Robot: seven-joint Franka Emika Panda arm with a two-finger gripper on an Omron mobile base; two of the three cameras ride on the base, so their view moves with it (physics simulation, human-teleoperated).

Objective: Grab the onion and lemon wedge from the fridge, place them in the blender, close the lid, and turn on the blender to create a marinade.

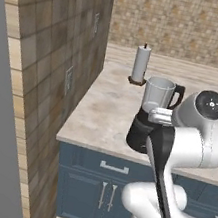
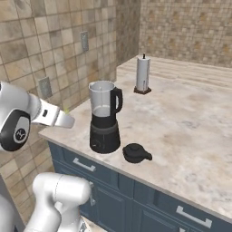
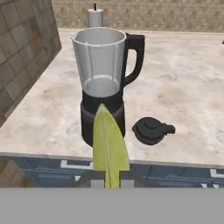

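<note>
Now the marbled tabletop (image 2: 195, 122) stretches away to the tiled far wall, with the white paper roll (image 2: 142, 74) upright at its far side. Nearer stands the blender (image 2: 104, 117), jar mouth uncovered, its lid (image 2: 136, 152) lying on the tabletop just right of the base. Nearest of all, the pincer (image 3: 108, 181) is pinching the lemon wedge (image 3: 108, 144), held short of the jar on the near side. So we're on the carry-in: next it must rise above the rim, centre over the mouth and let go.
</note>
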